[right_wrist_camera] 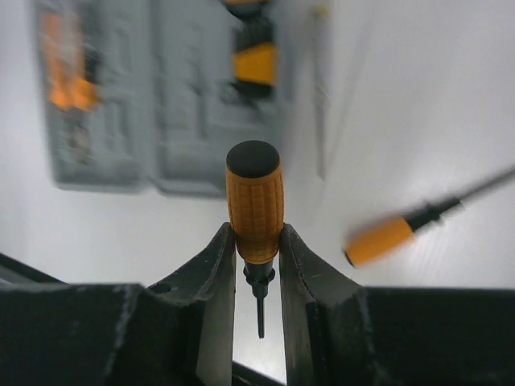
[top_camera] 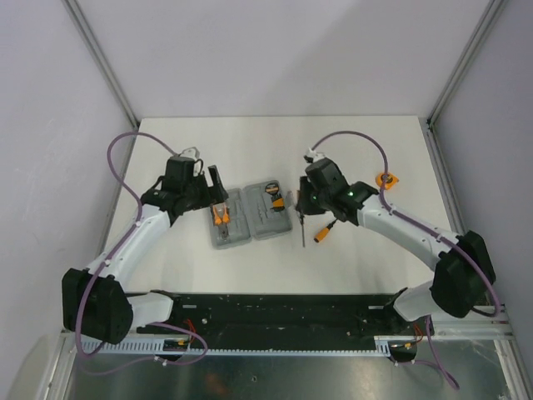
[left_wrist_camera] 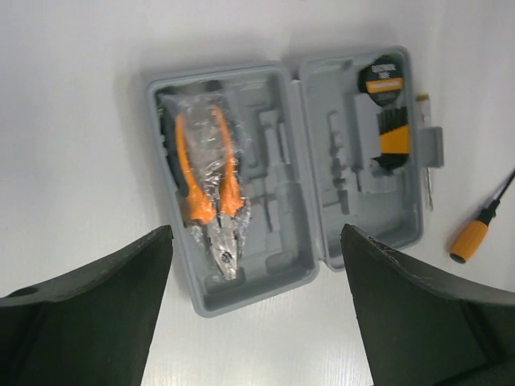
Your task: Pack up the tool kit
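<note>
Midway between the left and right edges of the table, your grey tool case (top_camera: 250, 215) is lying open and flat, both halves facing up so that every moulded slot is reachable from above. Your right gripper (right_wrist_camera: 256, 233) is pinching a stubby orange-handled screwdriver (right_wrist_camera: 254, 197) low on the handle, just above the shaft, with the black butt end pointing out toward the case. Gripping there is leaving most of the handle free, which I judge suits pressing it down into a slot. Overhead, that gripper is hovering just off the case's right side. Your left gripper (left_wrist_camera: 256, 233) is hanging by the case's left half with its fingers (left_wrist_camera: 96, 314) spread wide and nothing between them, looking down on the plastic-wrapped pliers (left_wrist_camera: 205, 189) seated there; you are probably holding it ready to steady the case. The right half is carrying a round black-and-orange piece (left_wrist_camera: 382, 80) and a black-and-orange tool (left_wrist_camera: 392, 137) beneath it. A longer screwdriver (left_wrist_camera: 475, 233) is waiting on the table toward the right edge, and a thin metal rod (left_wrist_camera: 426, 173) is lying along the case's right wall. Near the right edge a small orange item (top_camera: 387, 179) is sitting; I cannot tell what it is.
</note>
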